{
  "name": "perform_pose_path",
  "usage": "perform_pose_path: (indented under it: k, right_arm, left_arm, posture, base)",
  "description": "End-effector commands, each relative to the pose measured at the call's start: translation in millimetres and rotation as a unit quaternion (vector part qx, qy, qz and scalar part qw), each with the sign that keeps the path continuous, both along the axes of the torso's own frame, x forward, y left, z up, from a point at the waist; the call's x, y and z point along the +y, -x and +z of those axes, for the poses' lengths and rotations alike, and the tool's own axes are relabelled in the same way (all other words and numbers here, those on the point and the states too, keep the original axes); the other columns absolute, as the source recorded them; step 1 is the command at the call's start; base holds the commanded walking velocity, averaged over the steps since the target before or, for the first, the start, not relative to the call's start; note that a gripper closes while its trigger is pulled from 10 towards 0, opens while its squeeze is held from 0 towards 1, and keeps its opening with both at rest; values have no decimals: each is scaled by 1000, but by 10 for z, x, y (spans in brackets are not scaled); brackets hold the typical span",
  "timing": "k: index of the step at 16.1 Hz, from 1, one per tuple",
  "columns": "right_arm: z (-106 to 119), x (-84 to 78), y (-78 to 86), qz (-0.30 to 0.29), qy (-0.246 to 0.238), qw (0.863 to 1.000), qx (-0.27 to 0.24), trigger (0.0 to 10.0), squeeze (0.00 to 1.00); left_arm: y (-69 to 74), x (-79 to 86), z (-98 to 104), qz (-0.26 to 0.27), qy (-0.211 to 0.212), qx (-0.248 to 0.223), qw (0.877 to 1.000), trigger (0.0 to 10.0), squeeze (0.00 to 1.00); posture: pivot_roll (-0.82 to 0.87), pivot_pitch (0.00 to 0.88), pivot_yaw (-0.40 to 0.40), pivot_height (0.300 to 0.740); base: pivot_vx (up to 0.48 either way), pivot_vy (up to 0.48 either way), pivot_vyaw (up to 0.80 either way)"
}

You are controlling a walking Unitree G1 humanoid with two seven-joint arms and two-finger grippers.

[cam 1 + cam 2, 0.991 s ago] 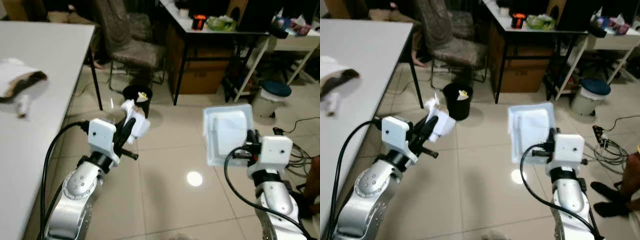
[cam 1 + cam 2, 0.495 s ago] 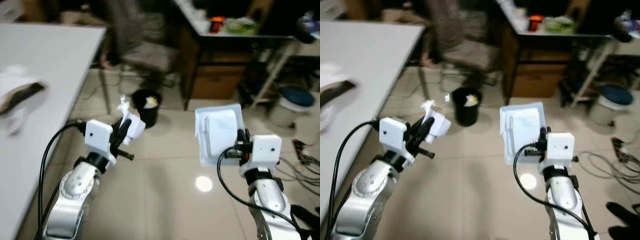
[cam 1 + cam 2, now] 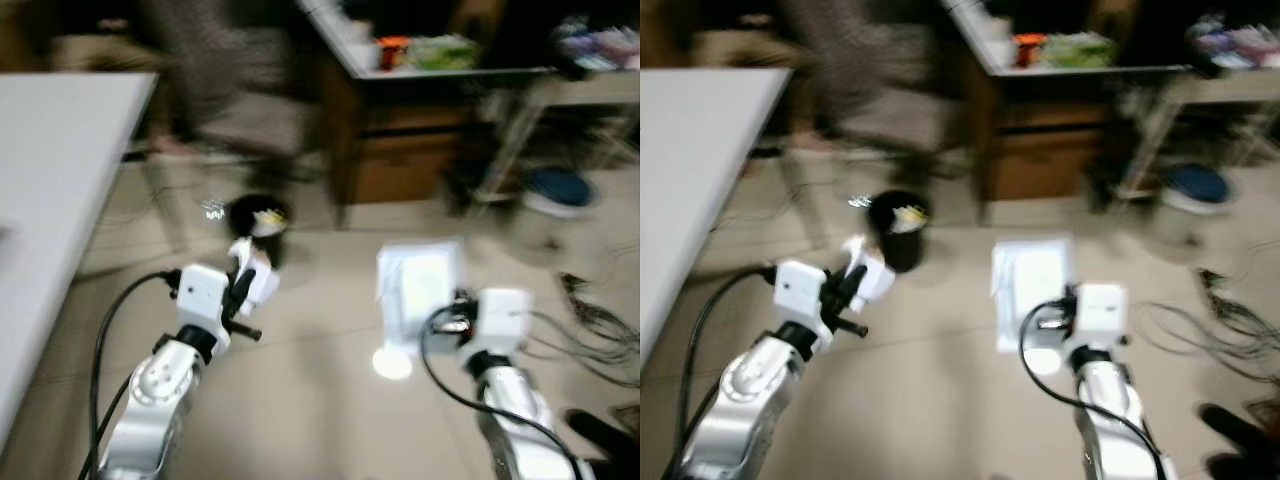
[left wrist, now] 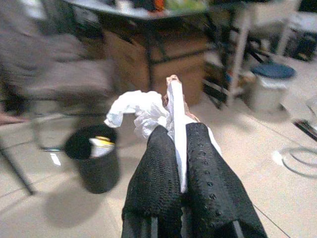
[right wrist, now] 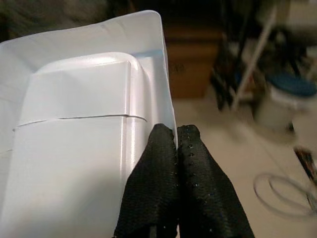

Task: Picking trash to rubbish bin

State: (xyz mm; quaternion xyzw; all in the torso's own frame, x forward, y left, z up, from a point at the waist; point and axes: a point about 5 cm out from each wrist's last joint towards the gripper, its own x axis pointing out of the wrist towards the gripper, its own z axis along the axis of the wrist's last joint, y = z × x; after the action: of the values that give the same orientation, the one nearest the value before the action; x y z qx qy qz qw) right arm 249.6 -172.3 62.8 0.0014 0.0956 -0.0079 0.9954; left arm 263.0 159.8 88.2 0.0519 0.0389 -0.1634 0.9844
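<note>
Head views, blurred: my left gripper (image 3: 243, 283) is raised over the tiled floor, clenched on crumpled white trash (image 3: 256, 280), with the black rubbish bin (image 3: 256, 226) just beyond it near a white table (image 3: 60, 170). My right gripper (image 3: 455, 307) holds a white foam tray (image 3: 415, 290) upright.

Left wrist view: I see both black fingers (image 4: 156, 173) pinching the crumpled white trash (image 4: 148, 111); the black rubbish bin (image 4: 94, 161) stands on the floor ahead, already holding some scraps.

Right wrist view: my fingers (image 5: 195, 178) are pressed together on the rim of the white foam tray (image 5: 79, 139).
</note>
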Motion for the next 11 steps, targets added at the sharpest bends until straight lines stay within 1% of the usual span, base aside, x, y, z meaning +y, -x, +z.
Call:
perform_pose_path:
  k: [1,2,3,4,5,6,7,9,11]
  right_arm:
    - [-80,-23,-33,7,-10,1000,7,10000,0]
    - [-155,1,-61,13,-17,1000,19,10000,0]
    - [-183,4,-70,13,-19,999,23,10000,0]
    - [-298,-10,-79,9,-12,999,45,10000,0]
    - [-396,-26,-90,5,-13,998,60,10000,0]
    - [-444,-38,-104,4,-6,998,60,10000,0]
    - [-480,-47,-119,7,-2,998,62,10000,0]
    - [-504,-67,-147,1,-8,998,61,10000,0]
    - [-496,-37,-171,28,13,998,52,10000,0]
  left_arm:
    - [-5,-69,-131,-12,-9,15,1000,10000,0]
    - [-12,-49,-249,-8,-17,33,999,10000,0]
    - [-12,-39,-296,-5,-21,40,999,10000,0]
    - [-5,-4,-413,9,-20,58,998,10000,0]
    - [2,27,-501,24,-9,71,997,10000,0]
    - [6,41,-542,29,-9,73,997,10000,0]
    - [3,63,-571,42,0,75,996,10000,0]
    - [-10,90,-614,49,-2,74,996,10000,0]
    - [-29,78,-615,46,1,68,997,10000,0]
  posture:
    - [-70,65,-46,740]
    - [-71,62,-49,740]
    - [-71,62,-49,740]
    - [-69,59,-49,740]
    - [-71,59,-51,740]
    - [-70,60,-53,740]
    - [-66,61,-56,740]
    - [-65,63,-60,740]
    - [-69,61,-58,740]
  base:
    - [480,0,0]
    - [480,0,0]
    - [480,0,0]
    - [480,0,0]
    - [480,0,0]
    - [480,0,0]
    - [480,0,0]
    - [480,0,0]
    - [480,0,0]
